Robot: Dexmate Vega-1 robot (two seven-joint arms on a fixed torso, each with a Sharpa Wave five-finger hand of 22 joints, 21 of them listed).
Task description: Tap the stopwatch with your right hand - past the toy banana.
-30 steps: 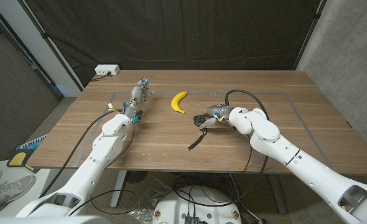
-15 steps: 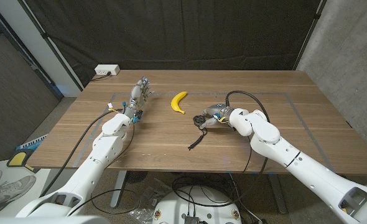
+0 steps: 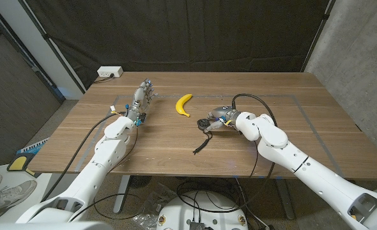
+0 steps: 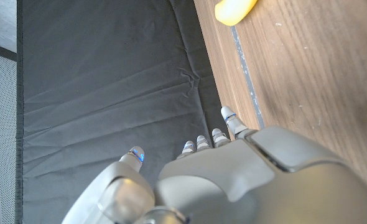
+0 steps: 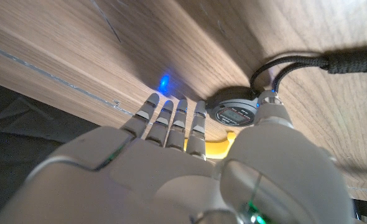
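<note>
The right hand (image 3: 222, 117) has crept a shade closer to the stopwatch (image 3: 206, 123) over the last second, and its thumb tip (image 5: 269, 99) now sits at the watch's rim; whether it touches, I can't tell. Its fingers (image 5: 171, 121) are spread, holding nothing. The tap looks about to land. The banana (image 3: 184, 105) lies just beyond the fingertips. Far across, the left hand (image 3: 141, 100) waits open.

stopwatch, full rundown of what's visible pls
The stopwatch is small, round and dark-cased, with a grey display face whose reading is too small to make out. A black cord runs from it across the wooden table toward the near edge. It lies flat, right of the toy banana. The right hand is at it, one fingertip touching its rim.
</note>
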